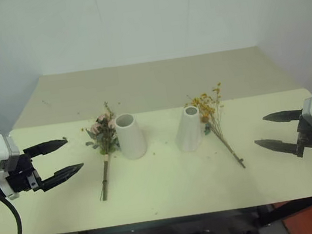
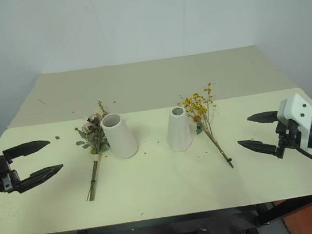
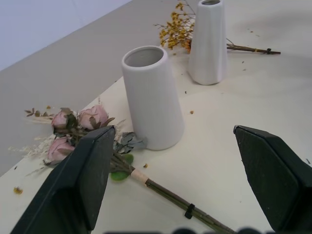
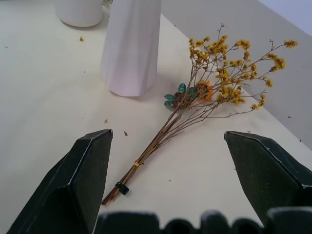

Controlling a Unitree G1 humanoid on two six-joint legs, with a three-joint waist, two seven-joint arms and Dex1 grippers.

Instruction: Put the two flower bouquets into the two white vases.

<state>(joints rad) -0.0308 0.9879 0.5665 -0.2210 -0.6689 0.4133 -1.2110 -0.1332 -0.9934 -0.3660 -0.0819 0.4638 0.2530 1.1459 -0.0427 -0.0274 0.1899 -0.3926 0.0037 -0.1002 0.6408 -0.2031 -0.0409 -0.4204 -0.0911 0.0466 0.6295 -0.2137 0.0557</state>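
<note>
Bouquets (image 1: pixel 102 137) (image 1: pixel 214 114) lying beside upright vases (image 1: pixel 130 135) (image 1: pixel 189 128), both grippers (image 1: pixel 63 157) (image 1: pixel 274 130) agape

L gripper (image 1: pixel 71 156) & R gripper (image 1: pixel 267 130): fingers wide apart, empty, pointing inward

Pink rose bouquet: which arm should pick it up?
Left. The pink rose bouquet lies left of the wider vase, nearest the open left gripper; the right gripper is across the table.

no text, label, brand or number can be read anywhere; the two white vases (image 1: pixel 130 136) look plain, as far as these views let one tell.
</note>
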